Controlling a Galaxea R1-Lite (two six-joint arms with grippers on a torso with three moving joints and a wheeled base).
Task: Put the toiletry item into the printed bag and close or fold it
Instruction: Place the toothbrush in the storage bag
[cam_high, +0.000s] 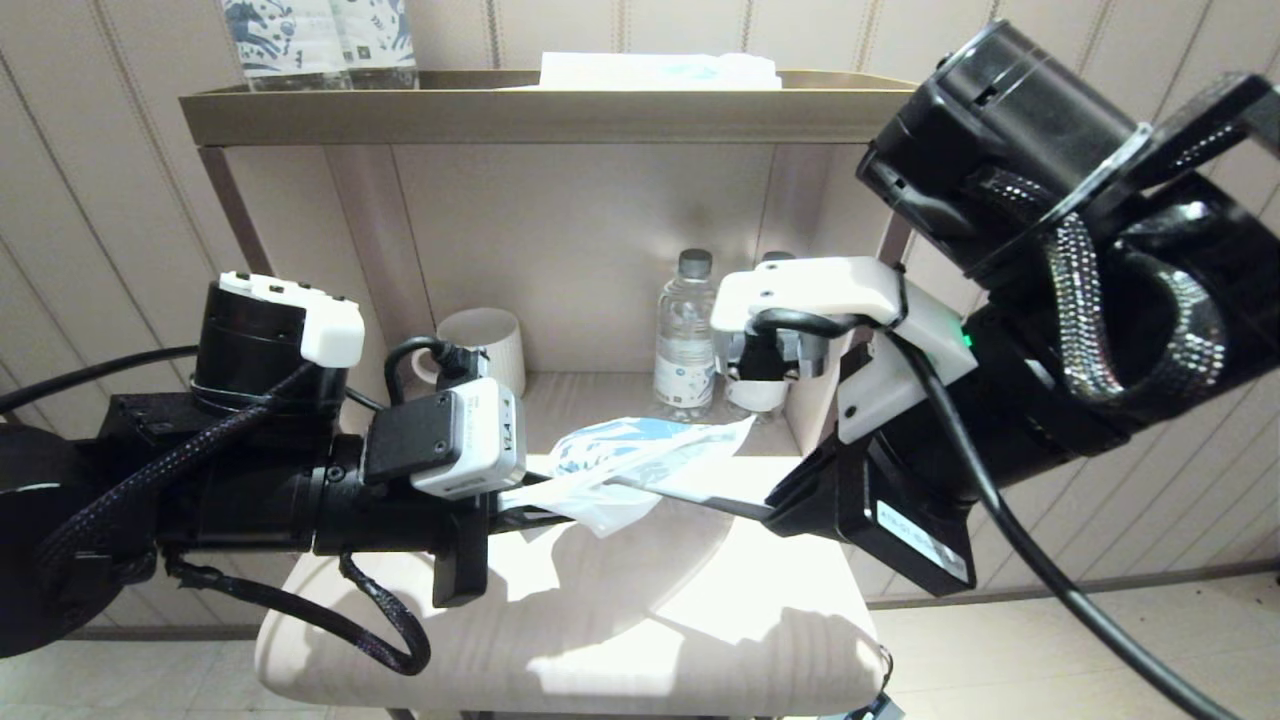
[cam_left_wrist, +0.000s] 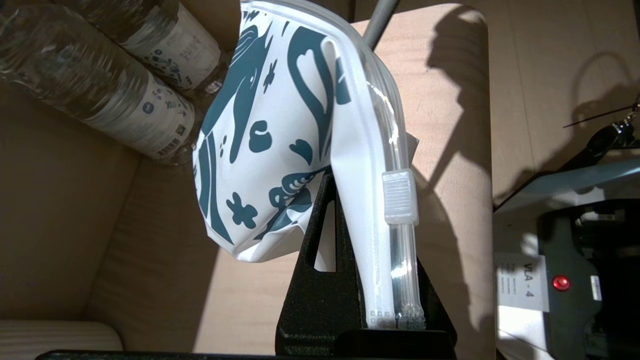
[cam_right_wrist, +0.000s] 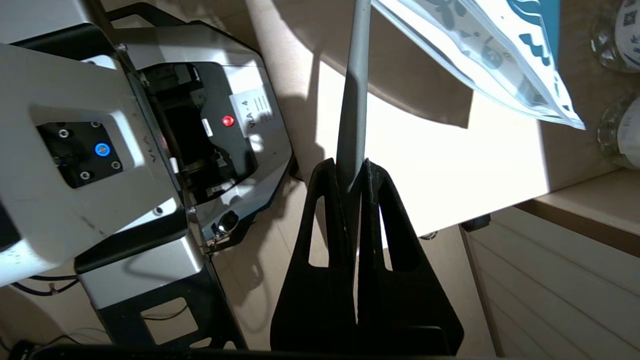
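Hard sunlight patch blows out pale stool seat (cam_high: 640, 610) in head view, near-white glare; arm shadows sharp-edged across it. Shelf recess behind dimmer, evenly lit. Printed bag (cam_left_wrist: 280, 130) crisp in left wrist view, bottles (cam_left_wrist: 100, 85) beside it soft. Right wrist view: strong contrast, bright wedge, deep shadow.

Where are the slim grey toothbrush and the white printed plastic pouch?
Slim grey toothbrush (cam_right_wrist: 354, 95): right wrist view, on its handle.
White plastic pouch with dark blue print (cam_left_wrist: 280, 125): left wrist view, on its printed face.
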